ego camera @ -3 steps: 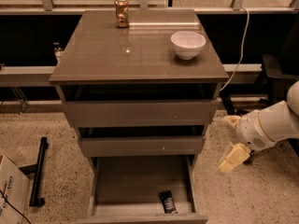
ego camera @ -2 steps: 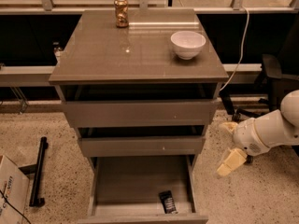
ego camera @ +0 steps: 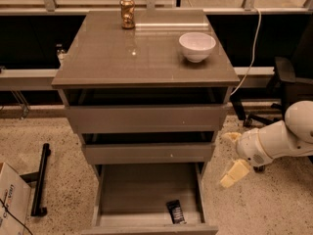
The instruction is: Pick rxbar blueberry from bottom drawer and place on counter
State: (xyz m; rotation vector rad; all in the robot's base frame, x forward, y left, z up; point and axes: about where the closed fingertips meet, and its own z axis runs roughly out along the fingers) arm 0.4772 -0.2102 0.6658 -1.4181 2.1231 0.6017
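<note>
— Speckled floor, grey cabinet, three drawers; bottom drawer (ego camera: 142, 190) open. Up-left of the jaws, counter (ego camera: 142, 58) carries one gold can (ego camera: 127, 12) and one white bowl (ego camera: 197, 46).
— Gripper?
— Gripper (ego camera: 234, 155) right of the drawer, jaws wide, empty. One rxbar blueberry (ego camera: 176, 211) down-left of them, inside the drawer.

I see the small, flat rxbar blueberry (ego camera: 176, 211) in its dark navy-black wrapper, lying flat inside the wide grey-brown bottom drawer (ego camera: 139, 192), which stands pulled out and open. The bar rests near the drawer's front edge, right of centre, slightly skewed, with pale marks facing up. The glossy grey-brown rectangular worktop (ego camera: 132, 58) sits high above it. My gripper (ego camera: 228, 159) hangs outside the drawer on its right, cream fingers (ego camera: 236, 170) spread apart, clear of the bar.
</note>
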